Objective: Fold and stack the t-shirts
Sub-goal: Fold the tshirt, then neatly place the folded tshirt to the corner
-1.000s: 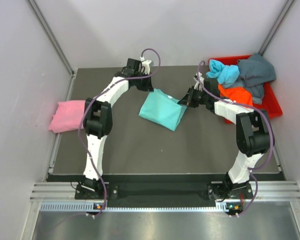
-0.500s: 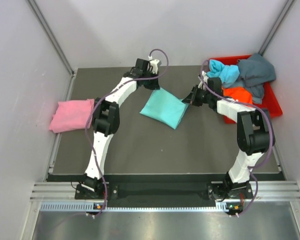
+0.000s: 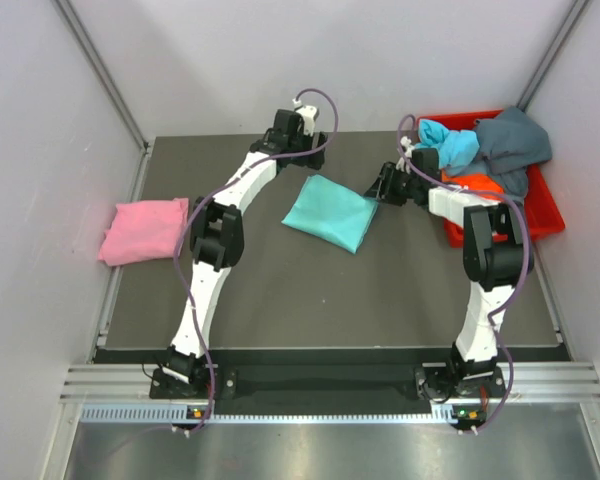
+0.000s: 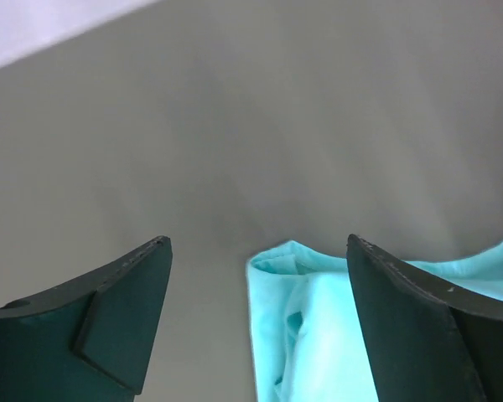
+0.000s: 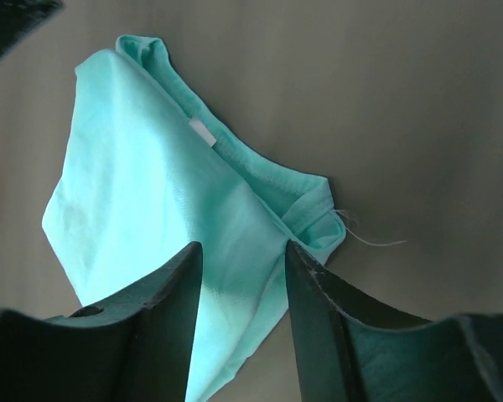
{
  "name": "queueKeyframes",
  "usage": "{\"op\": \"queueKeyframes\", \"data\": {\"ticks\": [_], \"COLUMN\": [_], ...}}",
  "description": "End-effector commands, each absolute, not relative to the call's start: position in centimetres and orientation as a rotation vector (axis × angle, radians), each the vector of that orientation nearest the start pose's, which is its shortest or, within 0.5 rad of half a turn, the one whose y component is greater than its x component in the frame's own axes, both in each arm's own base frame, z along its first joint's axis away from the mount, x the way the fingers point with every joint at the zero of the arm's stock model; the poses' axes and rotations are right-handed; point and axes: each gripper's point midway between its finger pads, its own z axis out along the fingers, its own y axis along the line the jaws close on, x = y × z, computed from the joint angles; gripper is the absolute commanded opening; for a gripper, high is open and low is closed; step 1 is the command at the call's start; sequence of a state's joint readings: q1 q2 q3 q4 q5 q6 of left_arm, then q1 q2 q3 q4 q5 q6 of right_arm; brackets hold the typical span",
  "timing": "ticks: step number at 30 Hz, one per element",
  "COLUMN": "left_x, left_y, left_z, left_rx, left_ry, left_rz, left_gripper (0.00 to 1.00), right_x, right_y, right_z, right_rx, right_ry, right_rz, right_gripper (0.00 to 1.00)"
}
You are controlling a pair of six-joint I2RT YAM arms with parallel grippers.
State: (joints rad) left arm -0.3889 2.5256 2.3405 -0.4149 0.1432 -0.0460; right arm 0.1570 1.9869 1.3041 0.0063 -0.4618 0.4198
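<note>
At the middle of the dark grey table, the folded teal cloth t-shirt is lying flat. The left gripper is hovering at its 11 o'clock corner, jaws spread wide. The right gripper is hanging at its 2 o'clock corner, jaws parted, gripping nothing.

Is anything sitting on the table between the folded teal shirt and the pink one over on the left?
No object lies on the table between the teal shirt and the pink shirt. In the overhead view only the left arm crosses above that stretch, at its elbow.
</note>
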Motion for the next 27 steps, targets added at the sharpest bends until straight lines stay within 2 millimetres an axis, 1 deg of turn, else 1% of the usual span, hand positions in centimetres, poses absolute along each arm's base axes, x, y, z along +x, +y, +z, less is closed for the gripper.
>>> {"op": "queueKeyframes", "data": {"ticks": [1,2,3,4,5,6,7,8,9,10,11,12,13,14,15,16,17,18,19,20,21,22,27], "left_x": [62.0,61.6,60.6,60.0,59.0,58.0,57.2,56.3,55.5,54.7,53.4,52.6,51.8,50.7,50.2,49.9,49.1,48.8,48.4,48.1,48.1,48.1,48.3], "left_y": [-26.5,-26.3,-26.5,-25.9,-25.7,-26.0,-25.1,-24.7,-24.4,-24.0,-23.4,-23.3,-22.8,-22.6,-22.4,-21.9,-22.0,-22.0,-21.9,-22.1,-22.3,-22.3,-23.0], "left_z": [21.2,20.9,22.2,21.9,21.7,21.3,20.4,18.8,18.7,18.4,16.2,16.2,15.9,14.1,13.7,13.1,12.5,11.8,11.2,11.2,10.8,10.5,9.5], "left_rx": [0.373,0.364,0.382,0.382,0.373,0.393,0.390,0.390,0.373,0.372,0.346,0.305,0.286,0.239,0.234,0.220,0.210,0.196,0.183,0.172,0.170,0.160,0.130], "left_ry": [1.947,1.970,1.966,1.999,2.034,2.060,2.108,2.161,2.186,2.210,2.277,2.297,2.314,2.368,2.380,2.396,2.420,2.435,2.446,2.449,2.445,2.451,2.451], "left_rz": [-0.331,-0.345,-0.402,-0.426,-0.472,-0.533,-0.562,-0.592,-0.632,-0.714,-0.761,-0.835,-0.920,-0.971,-1.006,-1.034,-1.091,-1.125,-1.163,-1.211,-1.235,-1.250,-1.332], "left_gripper": [0.91,0.91,0.91,0.91,0.90,0.90,0.90,0.90,0.90,0.90,0.90,0.89,0.89,0.88,0.88,0.86,0.86,0.86,0.85,0.85,0.85,0.85,0.85], "right_x": [49.8,49.6,48.8,48.5,48.0,47.6,47.4,47.1,46.8,46.5,46.3,45.9,45.6,45.5,45.2,44.9,44.8,44.4,44.2,44.0,43.9,43.9,44.8], "right_y": [16.2,16.0,15.8,15.9,15.9,16.1,16.1,16.3,16.5,16.8,17.0,17.3,17.6,18.0,18.4,18.8,19.1,19.6,19.9,20.3,20.8,21.3,22.1], "right_z": [13.1,13.7,14.3,14.9,16.0,16.4,16.9,17.3,18.1,18.3,18.5,18.6,18.2,18.2,17.2,16.6,15.6,14.9,14.4,14.2,13.5,13.3,12.2], "right_rx": [0.022,0.031,0.044,0.048,0.059,0.058,0.065,0.084,0.077,0.072,0.074,0.082,0.093,0.121,0.128,0.138,0.165,0.167,0.177,0.187,0.181,0.170,0.166], "right_ry": [2.172,2.164,2.170,2.164,2.148,2.142,2.136,2.132,2.116,2.115,2.111,2.112,2.126,2.119,2.136,2.151,2.175,2.189,2.200,2.207,2.222,2.228,2.248], "right_rz": [0.767,0.764,0.763,0.768,0.780,0.798,0.807,0.830,0.856,0.873,0.886,0.918,0.937,0.973,1.001,1.015,1.032,1.058,1.078,1.104,1.127,1.138,1.141], "right_gripper": [0.45,0.45,0.45,0.45,0.45,0.46,0.47,0.49,0.57,0.59,0.60,0.61,0.62,0.63,0.63,0.63,0.64,0.64,0.64,0.64,0.65,0.65,0.64]}}
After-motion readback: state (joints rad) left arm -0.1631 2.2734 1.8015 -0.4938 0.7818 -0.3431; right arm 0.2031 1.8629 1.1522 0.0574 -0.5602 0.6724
